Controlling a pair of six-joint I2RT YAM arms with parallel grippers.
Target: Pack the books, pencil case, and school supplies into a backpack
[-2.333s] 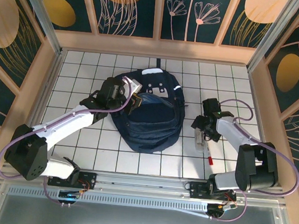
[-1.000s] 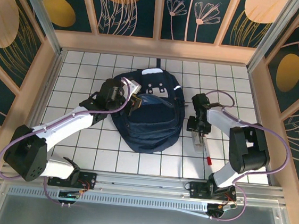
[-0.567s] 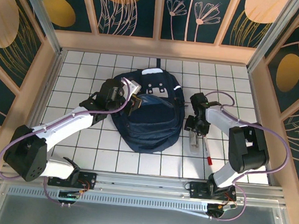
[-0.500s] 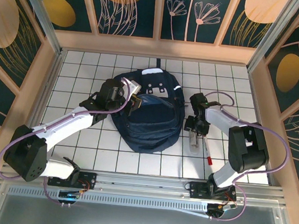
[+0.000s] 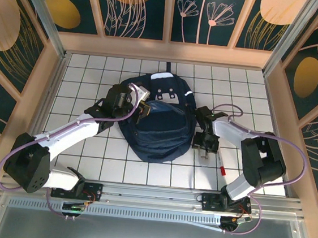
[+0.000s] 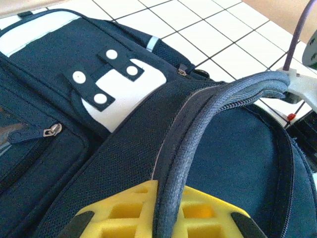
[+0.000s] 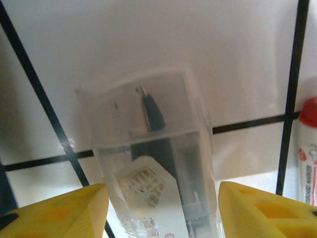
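The right claw (image 7: pixel 162 191) is hanging right over a whitish, see-through plastic tube (image 7: pixel 151 148). The tube is lying flat on the white tiled table with black lines (image 7: pixel 148 34). The claw's two yellow fingers (image 7: pixel 59 210) are standing wide apart, one on each side of the tube, so the tube is sitting in the gap between them. The fingers are very near its sides, but I cannot tell if they are touching it.

The tube is looking cloudy. Something dark and pointed is showing inside it, and a paper label is sticking to the end nearest the claw. A short red pen with a white label (image 7: pixel 308 129) is lying on the table just beside the tube.

From above, the tube and the right claw are sitting close to the right edge of the large navy-blue fabric backpack (image 5: pixel 160 133). The pen is lying a little nearer the arm bases.

The left claw (image 6: pixel 157 220) is clenching the raised zip edge of the backpack. The thick edge is running up between its yellow fingers. A grey-white patch with black snap tabs (image 6: pixel 119 91) is showing on the backpack behind it.
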